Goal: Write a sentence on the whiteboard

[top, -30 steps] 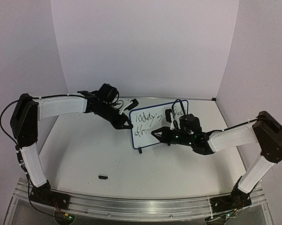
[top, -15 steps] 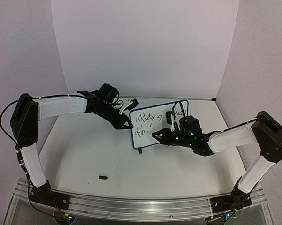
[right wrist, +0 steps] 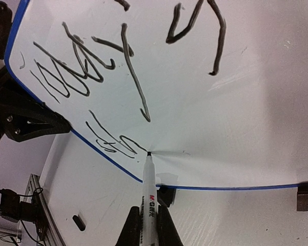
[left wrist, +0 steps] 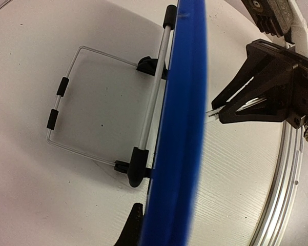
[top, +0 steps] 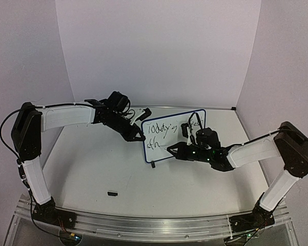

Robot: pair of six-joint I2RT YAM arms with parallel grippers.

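We judge board [top: 164,139] light, stiff, tippy: left end effector [top: 139,137] clamps its rim, right end effector [right wrist: 149,225] clamps pen [right wrist: 149,184].

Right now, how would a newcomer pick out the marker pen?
Start at the small white, blue-rimmed whiteboard standing mid-table. Low on its face, the right gripper is shut on a slim white-barrelled marker pen. It alone puts a black tip to the board, beside the black handwritten script.
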